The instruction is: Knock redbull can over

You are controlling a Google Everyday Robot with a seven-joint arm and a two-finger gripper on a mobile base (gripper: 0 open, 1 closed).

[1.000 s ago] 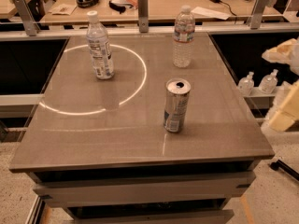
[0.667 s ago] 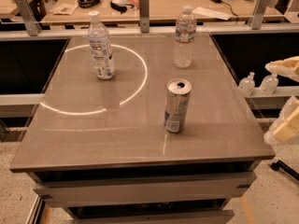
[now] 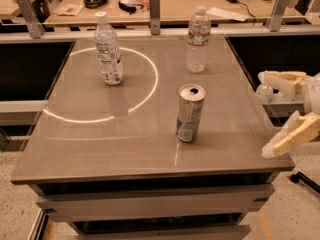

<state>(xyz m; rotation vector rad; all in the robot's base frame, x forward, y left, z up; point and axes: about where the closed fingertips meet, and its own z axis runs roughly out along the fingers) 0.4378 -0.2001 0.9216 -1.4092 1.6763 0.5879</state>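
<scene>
The redbull can, slim and silver with blue panels and an opened pull-tab top, stands upright on the grey table, right of centre and towards the front. My gripper is at the right edge of the view, just off the table's right side, about a can's height to the right of the can. It is open, with one cream finger above and the other below, both pointing left. It holds nothing and does not touch the can.
Two clear water bottles with white caps stand upright farther back, one at the left and one at the centre right. A white ring of light lies on the tabletop at the left. Desks with clutter stand behind the table.
My gripper has moved down and a little left towards the table's right edge. The can and the bottles have not moved.
</scene>
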